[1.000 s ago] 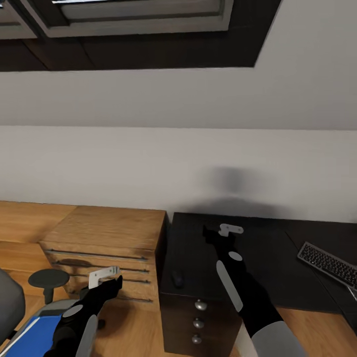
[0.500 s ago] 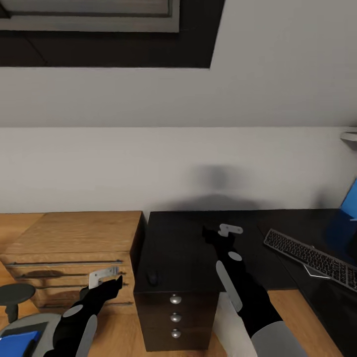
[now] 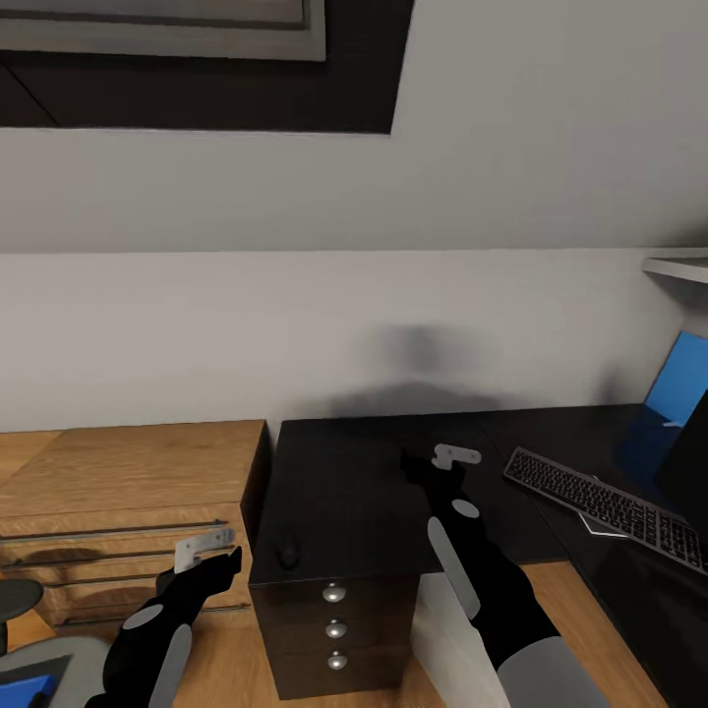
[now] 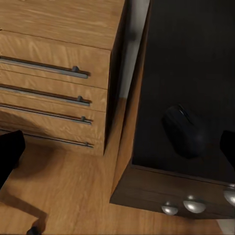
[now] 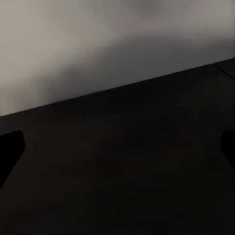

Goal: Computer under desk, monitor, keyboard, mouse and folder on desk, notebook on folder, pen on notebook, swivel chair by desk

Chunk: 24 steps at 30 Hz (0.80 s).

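- Big open patch of black desk (image 3: 364,482) top on the left end. Only thing sitting on it is the mouse (image 3: 288,555), close to the near left corner.
- Keyboard (image 3: 605,506) lies angled across the right part of the desk, with a dark screen edge (image 3: 688,462) just beyond it at far right.
- Wooden chest (image 3: 128,511) stands right beside the desk's left side, only a thin gap between them.
- Chair (image 3: 39,669) is at the near left.
- Shelf (image 3: 678,267) sticks out of the wall above the far right.
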Motion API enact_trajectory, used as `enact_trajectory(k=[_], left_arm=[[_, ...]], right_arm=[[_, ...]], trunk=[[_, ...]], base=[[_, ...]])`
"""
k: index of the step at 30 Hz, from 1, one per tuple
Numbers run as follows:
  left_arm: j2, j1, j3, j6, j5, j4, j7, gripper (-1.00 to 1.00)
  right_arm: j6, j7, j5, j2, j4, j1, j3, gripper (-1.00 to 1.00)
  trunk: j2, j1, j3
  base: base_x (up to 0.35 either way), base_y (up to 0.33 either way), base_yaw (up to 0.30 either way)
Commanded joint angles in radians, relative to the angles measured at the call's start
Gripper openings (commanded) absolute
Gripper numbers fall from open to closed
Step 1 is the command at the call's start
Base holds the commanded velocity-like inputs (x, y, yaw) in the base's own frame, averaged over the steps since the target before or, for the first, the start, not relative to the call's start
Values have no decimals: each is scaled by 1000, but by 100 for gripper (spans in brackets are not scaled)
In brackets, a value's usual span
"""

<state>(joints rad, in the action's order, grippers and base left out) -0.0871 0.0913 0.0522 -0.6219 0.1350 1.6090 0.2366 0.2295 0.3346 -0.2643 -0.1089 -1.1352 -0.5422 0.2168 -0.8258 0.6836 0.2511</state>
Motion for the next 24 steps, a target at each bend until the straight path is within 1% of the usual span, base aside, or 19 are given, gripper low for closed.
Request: enact_trajectory(k=[1,7,9,18,24], left_arm=[[0,1,1,-4,11,1,7,100],[1,1,6,-4,11,4,7,100],[1,1,7,-4,11,4,7,100],[1,1,8,-2,11,6,7,100],[1,1,8,-3,11,6,7,100]], right_arm=[[4,8,-7,1,-2,-1,2,100],[4,8,-3,4,-1,-1,1,100],[4,8,-2,4,0,-1,1,100],[1,8,0,5,5,-1,0,100],[0,9,1,5,38,-1,-5,100]], trunk=[[-1,0,1],[-1,0,1],[-1,0,1],[-1,0,1],[-1,0,1]], base=[[0,0,-3],[0,-6,0],[0,-116,0],[0,-292,0],[0,-230,0]])
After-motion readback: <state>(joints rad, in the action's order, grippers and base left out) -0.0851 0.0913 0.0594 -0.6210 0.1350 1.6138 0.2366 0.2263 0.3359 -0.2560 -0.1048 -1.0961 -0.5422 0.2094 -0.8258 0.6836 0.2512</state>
